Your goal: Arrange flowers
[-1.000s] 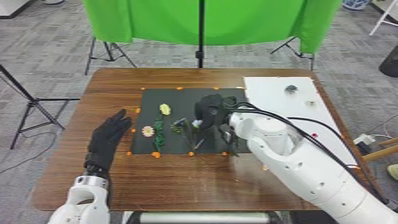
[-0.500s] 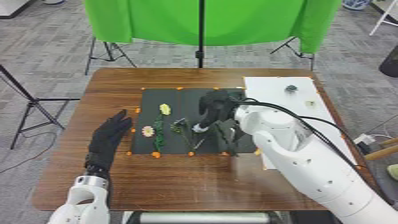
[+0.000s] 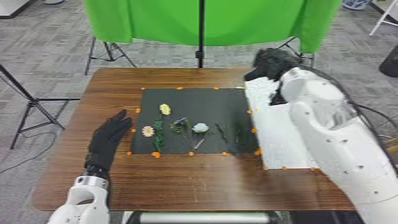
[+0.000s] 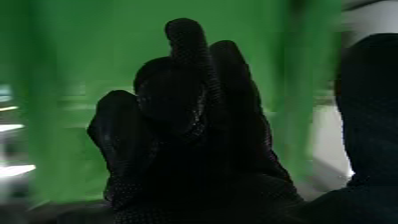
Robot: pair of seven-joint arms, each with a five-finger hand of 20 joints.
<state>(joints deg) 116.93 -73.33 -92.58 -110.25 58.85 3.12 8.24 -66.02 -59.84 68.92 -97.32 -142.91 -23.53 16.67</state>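
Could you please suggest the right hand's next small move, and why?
Perhaps lower the right hand towards the white sheet: it is raised at that sheet's far end, grasping nothing visible, while the yellow flower and white flower lie on the dark mat.

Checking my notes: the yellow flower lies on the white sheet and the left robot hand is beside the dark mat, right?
No: the head view shows the yellow flower on the dark mat. The left robot hand is beside the mat.

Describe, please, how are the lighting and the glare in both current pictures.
Right wrist view: the right hand almost black against brighter green cloth, small white glare patches beyond it; head view: fairly even light on the table, white sheet much brighter.
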